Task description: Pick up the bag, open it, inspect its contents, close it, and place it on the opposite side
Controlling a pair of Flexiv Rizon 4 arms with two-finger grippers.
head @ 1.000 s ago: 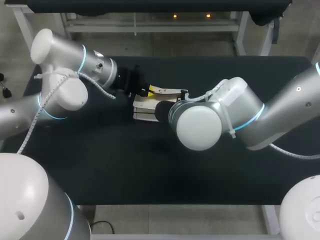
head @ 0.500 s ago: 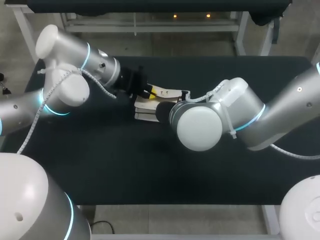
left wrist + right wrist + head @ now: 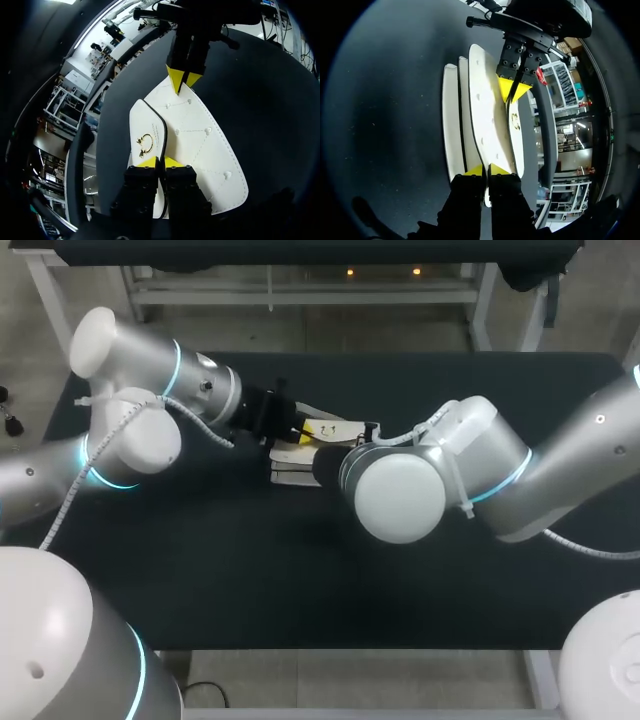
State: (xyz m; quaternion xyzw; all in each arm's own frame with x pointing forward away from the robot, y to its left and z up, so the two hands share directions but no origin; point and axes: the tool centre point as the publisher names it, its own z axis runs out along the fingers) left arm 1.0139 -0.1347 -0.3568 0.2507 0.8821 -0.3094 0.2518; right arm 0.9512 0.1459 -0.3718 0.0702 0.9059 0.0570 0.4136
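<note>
Item: bag [image 3: 291, 458], white, count one; it appears to rest on the table [image 3: 200, 570], between the two grippers and left of the table's middle in the head view. Parts of the bag: flap [image 3: 200, 145], count one, white; body panel, count one, white with small studs whose number cannot be told for certain; ring clasp [image 3: 145, 145], gold, count one, on the flap just beside its dark edge; white body layers beneath the flap, seen edge-on from the right wrist, count not certain. Left gripper [image 3: 160, 162], count one, at the bag's left end: its two yellow tips are pressed onto the flap's edge from both sides, pinching it. Right gripper [image 3: 486, 170], count one, at the bag's opposite end: its two tips pinch the studded panel near its point. Yellow tips, count four. Table, count one, dark, under the bag. Step in hand, as judged: opening the bag, with the flap gripped by the left gripper only and not yet raised enough to show what is inside. Next move, as judged: both arms draw the flap away from the studded panel, evenly so it does not twist or drag the bag, until the interior faces a camera for inspection.
</note>
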